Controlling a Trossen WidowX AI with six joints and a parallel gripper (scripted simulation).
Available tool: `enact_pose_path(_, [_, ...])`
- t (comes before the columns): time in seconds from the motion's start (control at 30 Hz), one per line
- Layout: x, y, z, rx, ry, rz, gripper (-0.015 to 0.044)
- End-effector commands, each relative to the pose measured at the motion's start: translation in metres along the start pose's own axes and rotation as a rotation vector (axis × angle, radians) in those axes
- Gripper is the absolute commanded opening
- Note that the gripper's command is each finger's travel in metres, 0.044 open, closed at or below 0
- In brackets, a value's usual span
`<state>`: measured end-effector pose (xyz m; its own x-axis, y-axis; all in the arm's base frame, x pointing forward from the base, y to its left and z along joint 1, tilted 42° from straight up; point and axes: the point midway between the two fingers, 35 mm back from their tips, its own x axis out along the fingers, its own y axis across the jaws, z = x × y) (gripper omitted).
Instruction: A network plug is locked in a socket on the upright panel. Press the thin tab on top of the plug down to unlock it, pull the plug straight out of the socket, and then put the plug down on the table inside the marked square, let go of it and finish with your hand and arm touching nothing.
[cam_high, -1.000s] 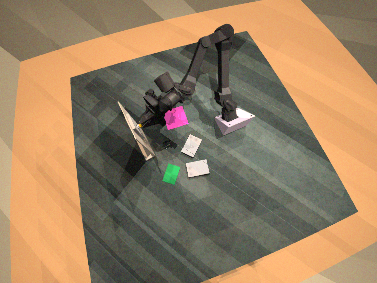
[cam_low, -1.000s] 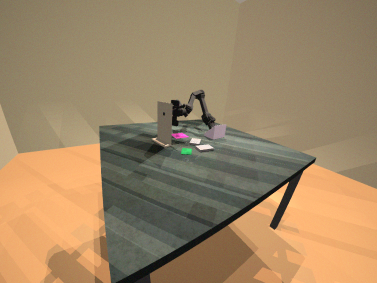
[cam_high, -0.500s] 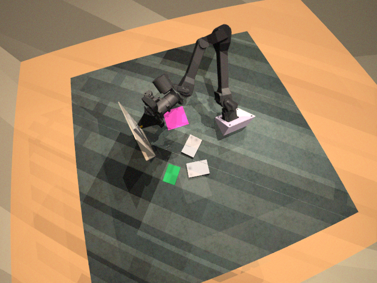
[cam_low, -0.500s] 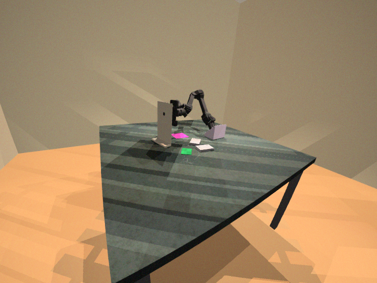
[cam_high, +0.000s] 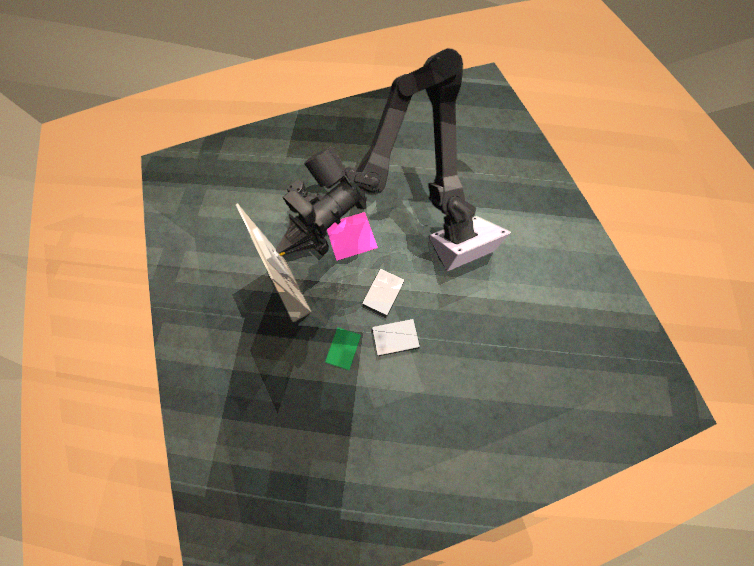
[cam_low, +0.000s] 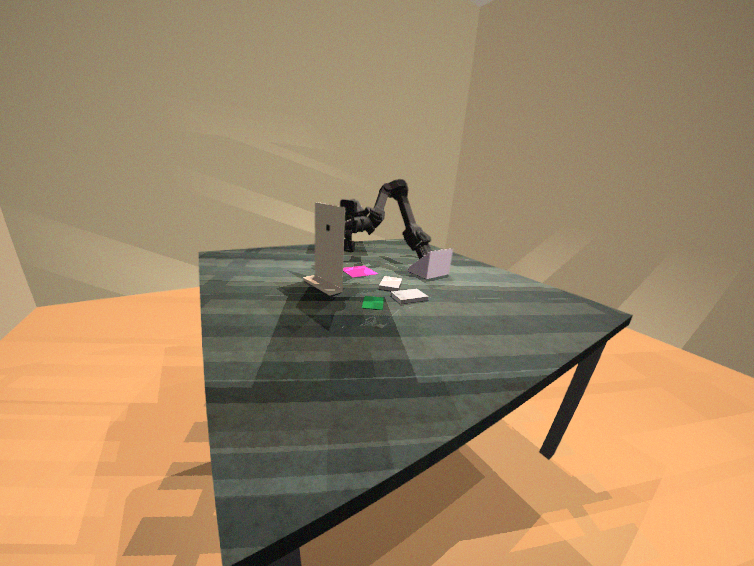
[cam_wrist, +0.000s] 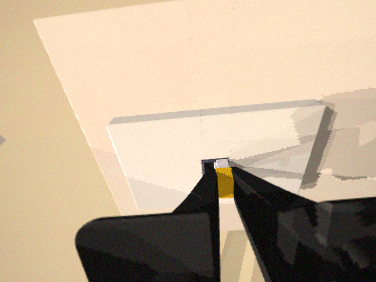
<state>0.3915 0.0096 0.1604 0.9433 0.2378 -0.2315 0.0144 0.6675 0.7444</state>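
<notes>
Since the plug (cam_wrist: 225, 182) is sitting latched in the panel (cam_wrist: 210, 70) socket, fingers are clamping it for extraction.

Dark grey jointed arm (cam_high: 442, 130), pale lilac wedge base (cam_high: 470, 242), tapered black claw (cam_wrist: 225, 187)

Top view looks steeply down on the bench (cam_high: 426, 426); exterior view faces it from afar; wrist view closes on the panel (cam_wrist: 200, 75), shared by all.
</notes>
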Motion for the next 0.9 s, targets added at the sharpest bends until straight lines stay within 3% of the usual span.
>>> enact_pose_path(0.0, [0.0, 0.0, 0.001, 0.004, -0.003, -0.001, 0.0])
enact_pose_path(0.87, [-0.012, 0.0, -0.003, 0.004, -0.003, -0.002, 0.0])
